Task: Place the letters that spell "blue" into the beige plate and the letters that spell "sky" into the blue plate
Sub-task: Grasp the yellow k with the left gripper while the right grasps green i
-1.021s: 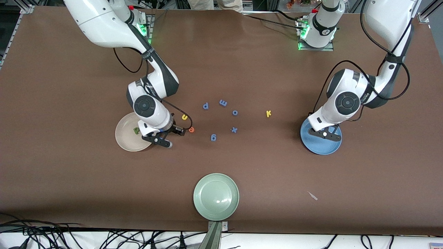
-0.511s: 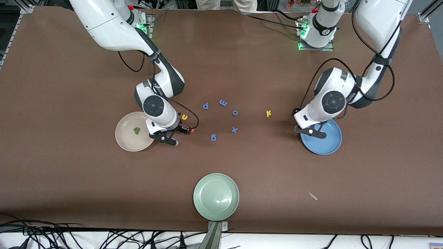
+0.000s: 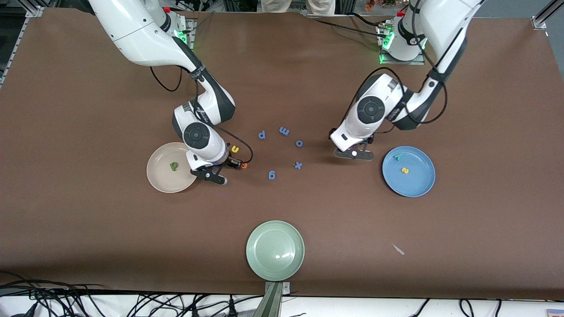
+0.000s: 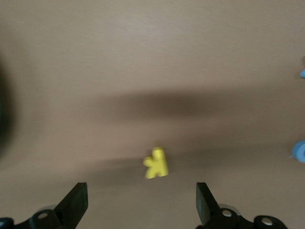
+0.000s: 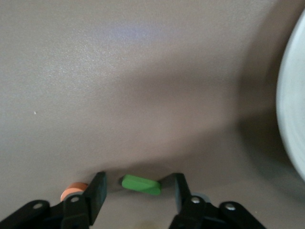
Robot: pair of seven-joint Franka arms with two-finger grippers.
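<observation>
Between right gripper (image 5: 138, 193) fingers: thin green bar l (image 5: 140, 184); flat, rounded ends.

Even light, soft shadows (wrist views blurry).

yellow k (image 4: 156, 163) blurred, beige plate (image 5: 291, 100) cut off

1. The right arm reaches down from its base at the table's top edge, elbow bent, wrist pointing down at the surface.
2. The right gripper (image 3: 220, 172) sits low at the table, its fingers (image 5: 97, 191) partly spread.
3. The left arm bends in toward the table's middle, wrist turned down.
4. The left gripper (image 3: 354, 154) hangs above the surface, jaws spread wide and holding nothing.
</observation>
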